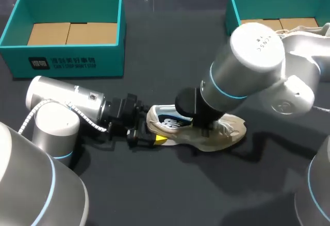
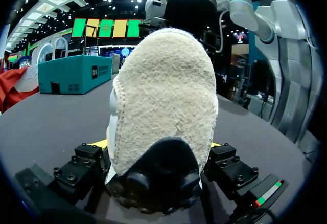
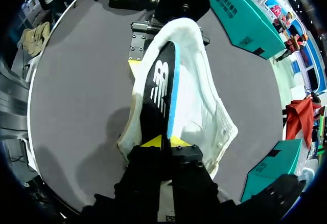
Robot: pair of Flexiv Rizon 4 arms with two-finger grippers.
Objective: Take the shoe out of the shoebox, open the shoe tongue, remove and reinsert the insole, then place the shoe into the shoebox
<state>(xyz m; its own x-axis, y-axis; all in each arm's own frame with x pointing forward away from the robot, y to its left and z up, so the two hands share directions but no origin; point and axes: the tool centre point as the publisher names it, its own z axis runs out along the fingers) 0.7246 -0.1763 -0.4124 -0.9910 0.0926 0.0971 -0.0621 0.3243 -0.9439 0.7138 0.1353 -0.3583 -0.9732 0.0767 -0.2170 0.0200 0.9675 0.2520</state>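
left gripper jaws clamp shoe heel | right gripper jaws pinch insole

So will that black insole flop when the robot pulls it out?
It will probably bend: the insole looks thin and flat inside the shoe. It is likely light, since the right gripper pinches just one end. The left gripper clamps the shoe, so it shouldn't slide along.
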